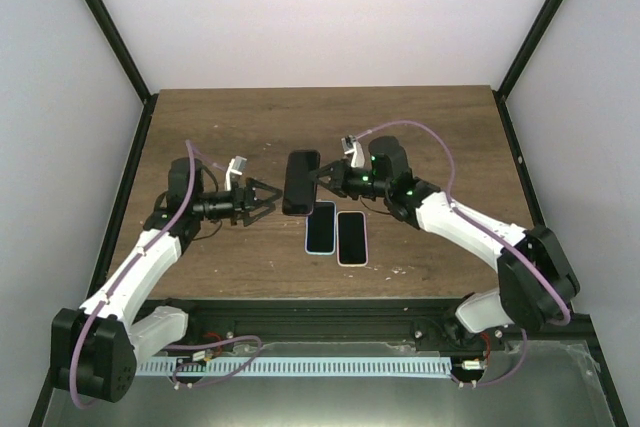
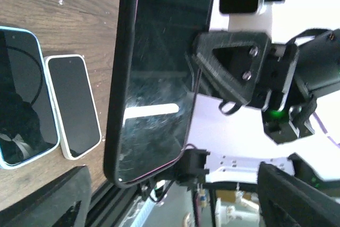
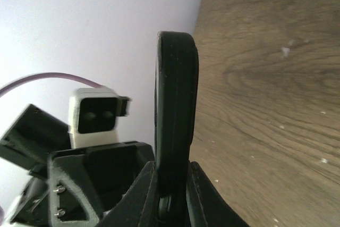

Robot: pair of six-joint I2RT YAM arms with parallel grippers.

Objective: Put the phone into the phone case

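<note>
The right gripper (image 3: 172, 187) fills the foreground of its own wrist view. Its fingers are clamped on the lower edge of a black phone (image 3: 175, 94), which is seen edge-on and held upright, clear of the wooden table (image 1: 230, 127).

From the left wrist, the phone's glossy, scuffed glass faces the camera. A thick black case rim (image 2: 114, 78) runs down one long side. A thin pale line along the opposite edge and bottom corner suggests the phone is not fully seated, though I cannot be sure.

The left gripper (image 1: 270, 201) hovers just beside the phone with its fingers spread wide, touching nothing. Two other handsets lie flat side by side below: a blue-rimmed phone (image 1: 320, 228) and a white-rimmed phone (image 1: 351, 237).

The step in hand looks like the right gripper carrying the phone away, now that the left has let go. The next move probably calls for the left fingers to stay open while the right gripper takes the phone away to the right. The right grip must hold firm so the phone does not twist.
</note>
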